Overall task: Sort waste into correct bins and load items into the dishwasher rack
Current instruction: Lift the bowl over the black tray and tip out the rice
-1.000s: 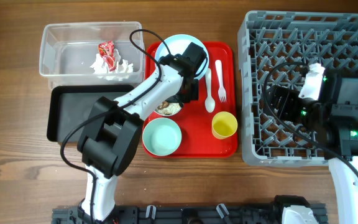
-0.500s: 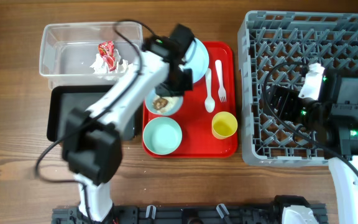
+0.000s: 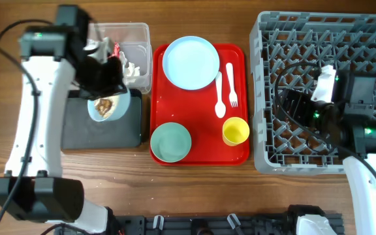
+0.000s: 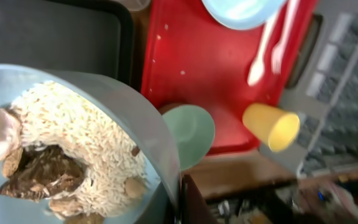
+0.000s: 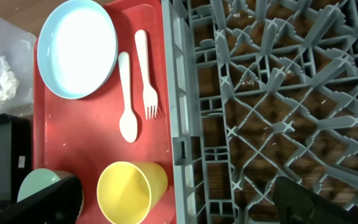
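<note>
While the left gripper (image 3: pixel 108 91) is clenched on the rim of the food bowl (image 3: pixel 115 111), step in hand: emptying its rice and brown scraps into the black tray (image 3: pixel 103 134). I judge this to be the food bin, since the wrapper lies in the other one.
Empty bowl (image 3: pixel 171 141): nearest the robot, on the red tray (image 3: pixel 198 149), at 4 o'clock from the held bowl. It can wait.
Yellow cup (image 3: pixel 235 130): just beside the empty bowl at 3 o'clock, also for later.
Held bowl: it hangs over the black tray's 12 o'clock end, close to the tub wall. The load is heaped against one side in the wrist view.
Tipping: draw the bowl toward 6 o'clock first, over bare tray. Then roll the wrist slowly with the lip low.
Risk: rice may cling to the bowl, or scatter onto the wood at 9 o'clock or the red tray at 3 o'clock.
Right gripper (image 3: pixel 292 108): jaws spread wide, holding nothing, above the dishwasher rack (image 3: pixel 305 39) and well apart from this work.
Spoon (image 3: pixel 219 98) and fork (image 3: pixel 231 85): side by side, farther up the red tray.
Plate (image 3: pixel 189 62): at the red tray's 12 o'clock end.
Clear tub (image 3: pixel 136 36): farthest, at 12 o'clock, holding the wrapper (image 3: pixel 116 50). Keep food out of it.
</note>
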Controlling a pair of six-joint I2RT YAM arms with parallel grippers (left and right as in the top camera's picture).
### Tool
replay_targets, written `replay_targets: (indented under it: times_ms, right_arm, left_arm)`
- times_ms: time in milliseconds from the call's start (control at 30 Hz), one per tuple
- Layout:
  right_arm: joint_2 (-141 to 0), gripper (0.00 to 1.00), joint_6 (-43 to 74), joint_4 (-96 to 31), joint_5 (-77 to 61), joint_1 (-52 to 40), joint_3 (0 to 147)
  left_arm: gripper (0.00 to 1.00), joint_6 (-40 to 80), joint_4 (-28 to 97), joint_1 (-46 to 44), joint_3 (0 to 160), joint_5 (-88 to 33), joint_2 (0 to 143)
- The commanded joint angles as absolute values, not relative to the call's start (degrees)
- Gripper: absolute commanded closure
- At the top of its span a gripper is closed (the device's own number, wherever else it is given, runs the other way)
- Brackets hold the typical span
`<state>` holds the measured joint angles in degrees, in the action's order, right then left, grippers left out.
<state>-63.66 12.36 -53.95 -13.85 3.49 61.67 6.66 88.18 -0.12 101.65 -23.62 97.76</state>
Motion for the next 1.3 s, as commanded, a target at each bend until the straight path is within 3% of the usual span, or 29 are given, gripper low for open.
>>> replay_targets:
  times_ms: [0, 200, 600, 933, 1267]
  right_arm:
    - [-64.82, 0.0, 12.19, -53.71, -13.13, 3.66, 62.94]
    - [-65.47, 0.0, 12.16, -53.76, -13.54, 3.66, 62.94]
    - [-65.47, 0.0, 12.16, -53.78, -13.56, 3.66, 62.94]
    - [-65.49, 0.0, 12.14, -54.04, -13.54, 3.66, 62.94]
    - [-65.58, 0.0, 12.16, -54.08, -13.56, 3.66, 62.94]
  left_arm:
    - [0.96, -8.8, 88.01, 5.96, 96.6, -37.26, 97.19]
    - [0.96, -16.38, 82.83, 12.82, 85.06, -50.39, 97.19]
    - [0.96, -16.29, 63.02, 19.38, 65.52, -59.4, 98.41]
    - [0.96, -16.25, 63.9, 23.79, 64.86, -75.7, 104.18]
    - [0.96, -12.08, 64.07, 27.9, 64.86, -78.22, 104.55]
